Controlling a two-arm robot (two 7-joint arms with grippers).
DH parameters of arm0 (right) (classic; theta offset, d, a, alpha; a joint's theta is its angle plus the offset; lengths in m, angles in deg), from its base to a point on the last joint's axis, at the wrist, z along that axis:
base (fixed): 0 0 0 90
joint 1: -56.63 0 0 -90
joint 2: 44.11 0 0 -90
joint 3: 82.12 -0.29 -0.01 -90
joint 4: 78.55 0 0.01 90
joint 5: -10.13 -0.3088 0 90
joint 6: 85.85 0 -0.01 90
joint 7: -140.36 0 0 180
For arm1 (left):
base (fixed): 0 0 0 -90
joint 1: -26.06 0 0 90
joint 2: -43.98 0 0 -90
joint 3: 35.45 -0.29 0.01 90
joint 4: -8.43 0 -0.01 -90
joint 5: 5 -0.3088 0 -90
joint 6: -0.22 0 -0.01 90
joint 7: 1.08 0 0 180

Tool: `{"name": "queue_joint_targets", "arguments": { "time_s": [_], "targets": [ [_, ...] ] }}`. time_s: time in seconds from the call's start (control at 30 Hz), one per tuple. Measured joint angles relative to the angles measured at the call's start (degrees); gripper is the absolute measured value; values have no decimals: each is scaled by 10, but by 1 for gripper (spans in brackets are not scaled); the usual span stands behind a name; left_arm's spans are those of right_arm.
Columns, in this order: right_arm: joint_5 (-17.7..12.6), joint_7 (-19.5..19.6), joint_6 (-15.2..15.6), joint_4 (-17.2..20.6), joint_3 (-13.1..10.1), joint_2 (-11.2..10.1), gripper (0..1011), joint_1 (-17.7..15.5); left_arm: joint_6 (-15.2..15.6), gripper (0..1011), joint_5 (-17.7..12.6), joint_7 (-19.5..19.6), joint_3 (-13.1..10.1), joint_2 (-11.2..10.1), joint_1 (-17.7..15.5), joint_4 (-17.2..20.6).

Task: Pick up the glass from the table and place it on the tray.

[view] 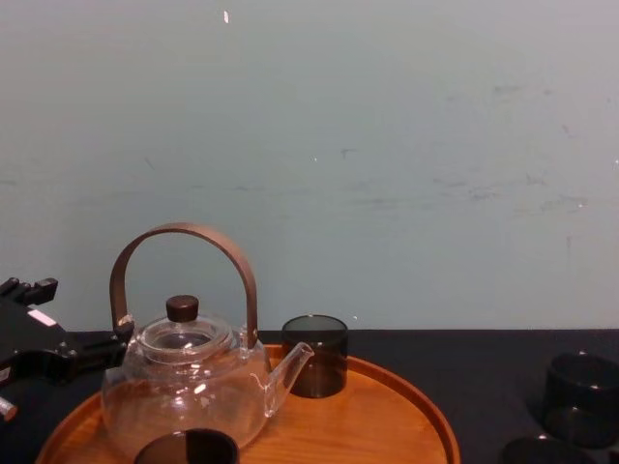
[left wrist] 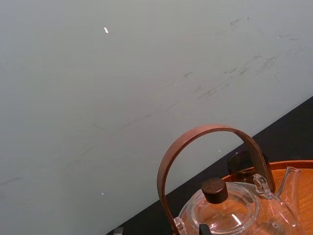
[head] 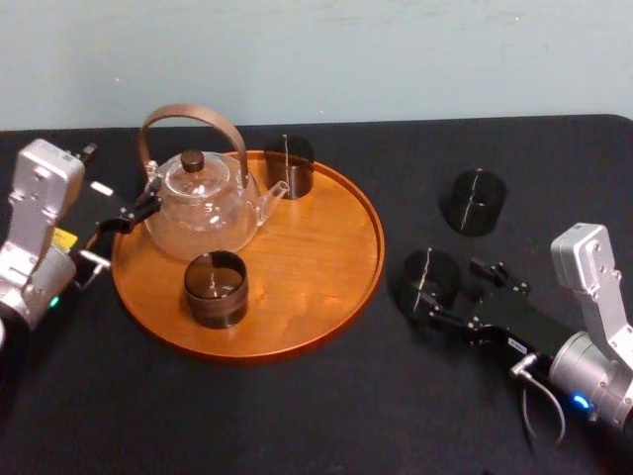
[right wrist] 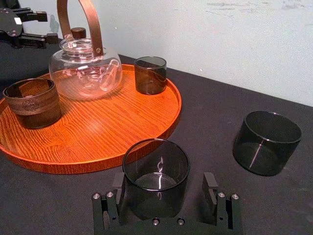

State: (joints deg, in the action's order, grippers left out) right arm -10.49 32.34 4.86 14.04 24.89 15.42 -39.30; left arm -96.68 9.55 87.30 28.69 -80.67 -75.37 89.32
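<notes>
Right gripper (right wrist: pixel 164 191): low over the table (head: pixel 297 416), to the right of the tray (right wrist: pixel 98 127). Fingers spread wide, one on each side of a smoked glass (right wrist: pixel 155 169). One finger sits right at the glass wall, but contact cannot be confirmed. The other stands off with a clear gap. Not clamped.

Smoked glass: upright, empty, standing on the table just off the tray's right rim and not on the tray.

Second smoked glass (right wrist: pixel 266 142): also upright on the table, farther back and to the right, well apart from the gripper.

Left gripper (head: pixel 138 211): at the tray's left edge, just beside the glass teapot (right wrist: pixel 85 71). It is fully open; whether it touches the pot cannot be told.

Tray: round, orange-brown wood with a low rim, left of centre on the table. It holds three items:
- The teapot, at the back left, with its brown hoop handle upright, a dark knob on the lid and the spout pointing right.
- The rear dark glass (right wrist: pixel 150 74), at the back rim, just off the spout.
- The front dark glass (right wrist: pixel 32 103), near the front left.

All three stand upright and apart from one another.

Surface: matte black top, running wall to wall across the head view.

Room: plain pale grey-green wall (view: pixel 387 145) directly behind the table, lightly scuffed and marked.
</notes>
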Motion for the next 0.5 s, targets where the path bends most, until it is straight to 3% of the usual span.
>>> {"name": "queue_joint_targets", "arguments": {
  "time_s": [0.5],
  "targets": [
    [18,-25,6,-22,-5,21,1007,17,0,1001,0,0,0,0,0,0]
  ]
}}
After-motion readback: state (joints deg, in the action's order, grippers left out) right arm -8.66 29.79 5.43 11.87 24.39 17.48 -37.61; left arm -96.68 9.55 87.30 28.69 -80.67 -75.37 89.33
